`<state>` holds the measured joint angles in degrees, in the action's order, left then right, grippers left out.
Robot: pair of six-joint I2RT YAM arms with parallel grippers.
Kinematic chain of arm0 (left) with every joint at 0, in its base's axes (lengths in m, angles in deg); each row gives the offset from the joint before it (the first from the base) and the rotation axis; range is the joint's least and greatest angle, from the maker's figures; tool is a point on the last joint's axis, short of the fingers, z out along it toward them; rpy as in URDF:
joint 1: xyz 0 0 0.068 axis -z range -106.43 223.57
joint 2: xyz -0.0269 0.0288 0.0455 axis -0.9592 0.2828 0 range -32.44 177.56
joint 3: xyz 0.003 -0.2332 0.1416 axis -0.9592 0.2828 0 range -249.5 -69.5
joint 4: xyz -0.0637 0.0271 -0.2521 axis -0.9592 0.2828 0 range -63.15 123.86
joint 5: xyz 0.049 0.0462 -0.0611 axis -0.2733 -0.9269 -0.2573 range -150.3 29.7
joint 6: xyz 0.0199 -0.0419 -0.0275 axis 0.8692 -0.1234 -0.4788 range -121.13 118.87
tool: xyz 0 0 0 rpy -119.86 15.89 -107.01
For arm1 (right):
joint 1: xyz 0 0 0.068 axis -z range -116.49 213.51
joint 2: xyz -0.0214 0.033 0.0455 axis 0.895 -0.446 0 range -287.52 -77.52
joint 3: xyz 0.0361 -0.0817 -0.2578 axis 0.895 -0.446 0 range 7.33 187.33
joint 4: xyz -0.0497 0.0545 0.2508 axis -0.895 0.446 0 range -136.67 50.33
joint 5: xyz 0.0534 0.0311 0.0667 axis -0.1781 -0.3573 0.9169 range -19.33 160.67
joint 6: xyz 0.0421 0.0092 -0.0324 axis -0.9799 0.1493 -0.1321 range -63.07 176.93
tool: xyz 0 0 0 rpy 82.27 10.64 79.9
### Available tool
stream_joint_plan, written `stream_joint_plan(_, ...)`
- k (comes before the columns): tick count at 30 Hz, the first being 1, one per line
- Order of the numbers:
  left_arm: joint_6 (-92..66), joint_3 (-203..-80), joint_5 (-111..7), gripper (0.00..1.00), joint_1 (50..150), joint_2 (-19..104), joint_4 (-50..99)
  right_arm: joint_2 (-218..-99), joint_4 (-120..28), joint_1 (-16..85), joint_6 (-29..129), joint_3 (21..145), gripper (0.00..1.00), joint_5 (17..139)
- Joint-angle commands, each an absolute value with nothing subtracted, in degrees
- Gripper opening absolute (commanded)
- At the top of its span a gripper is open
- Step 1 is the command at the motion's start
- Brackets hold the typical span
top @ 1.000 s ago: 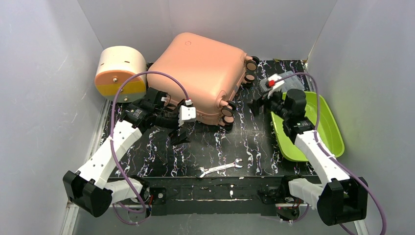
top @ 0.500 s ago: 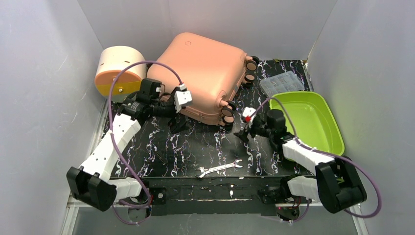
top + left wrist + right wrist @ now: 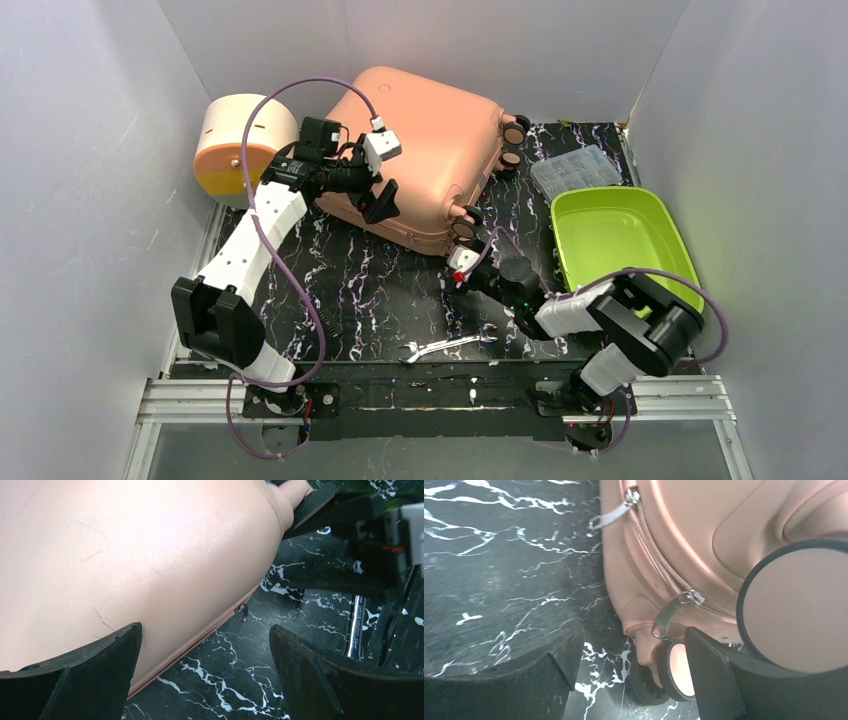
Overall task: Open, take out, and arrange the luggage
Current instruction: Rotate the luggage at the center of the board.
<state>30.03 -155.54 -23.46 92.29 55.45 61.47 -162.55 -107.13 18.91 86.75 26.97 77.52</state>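
The luggage (image 3: 420,140) is a salmon-pink hard-shell suitcase lying flat at the back, closed, its wheels facing right. My left gripper (image 3: 383,200) hovers open over its front-left edge. In the left wrist view the shell (image 3: 150,555) fills the upper left, the left gripper (image 3: 205,672) straddles the zipper seam, and a zipper pull (image 3: 243,610) hangs ahead. My right gripper (image 3: 468,250) sits low at the near wheel corner. In the right wrist view it (image 3: 634,675) is open, with a small wheel (image 3: 679,672) between its fingers and a zipper pull (image 3: 669,616) just above.
A cream-and-orange drum box (image 3: 237,145) stands left of the luggage. A lime-green tray (image 3: 675,265) lies at the right with a clear plastic organiser (image 3: 577,170) behind it. A wrench (image 3: 447,343) lies near the front edge. White walls close in on three sides.
My right arm swung from over the tray leftward and down to the luggage's near wheel corner, its jaws narrowing a little. My left gripper moved back over the luggage's front edge.
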Motion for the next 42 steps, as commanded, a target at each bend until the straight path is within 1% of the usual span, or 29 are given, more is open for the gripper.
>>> stream_joint_plan(1, 28.41, -160.69, -19.84, 0.98, 92.21, 56.20, 60.87, -170.09, -124.53, 16.29, 86.57, 29.21, 0.81, 61.18)
stream_joint_plan(4, 28.37, -162.70, -18.20, 0.98, 92.28, 56.71, 60.68, -174.85, -130.51, 15.22, 87.36, 30.48, 0.79, 55.59)
stream_joint_plan(6, 28.20, -163.45, -17.23, 0.98, 92.28, 56.74, 60.09, -177.22, -133.83, 15.04, 88.00, 30.74, 0.78, 54.13)
stream_joint_plan(10, 27.57, -163.15, -15.89, 0.98, 92.21, 56.89, 59.21, -178.76, -137.67, 14.75, 87.72, 30.42, 0.70, 54.72)
stream_joint_plan(11, 27.41, -162.78, -15.69, 0.98, 92.26, 56.86, 58.82, -178.58, -137.82, 14.67, 87.57, 30.36, 0.68, 55.43)
stream_joint_plan(15, 26.54, -161.17, -15.49, 0.98, 92.23, 56.68, 56.97, -177.99, -137.60, 13.77, 87.11, 30.44, 0.63, 56.09)
stream_joint_plan(17, 26.25, -161.00, -15.35, 0.98, 92.24, 56.77, 56.62, -177.94, -137.63, 13.16, 87.54, 30.64, 0.58, 56.03)
stream_joint_plan(20, 25.83, -161.06, -15.21, 0.98, 92.25, 56.93, 56.39, -178.21, -137.15, 12.80, 88.07, 31.45, 0.41, 56.39)
stream_joint_plan(22, 25.66, -161.08, -15.04, 0.98, 92.29, 56.95, 56.31, -178.68, -136.72, 12.71, 88.23, 32.02, 0.27, 56.35)
stream_joint_plan(26, 25.79, -160.91, -14.94, 0.98, 92.24, 56.86, 56.22, -178.93, -136.31, 12.71, 89.00, 32.09, 0.10, 55.77)
stream_joint_plan(29, 26.07, -160.79, -14.67, 0.98, 92.25, 56.95, 56.02, -177.35, -135.64, 12.84, 89.16, 31.56, 0.01, 54.71)
stream_joint_plan(33, 26.09, -160.29, -12.43, 0.98, 92.26, 57.08, 53.71, -173.11, -130.74, 14.44, 84.92, 31.26, 0.01, 54.61)
stream_joint_plan(35, 26.03, -160.28, -9.32, 0.98, 92.26, 57.29, 52.17, -171.48, -128.41, 16.30, 81.84, 31.00, 0.01, 55.24)
stream_joint_plan(42, 22.01, -162.06, 1.19, 0.98, 92.91, 60.58, 46.31, -169.09, -119.91, 24.97, 70.21, 31.59, 0.01, 63.72)
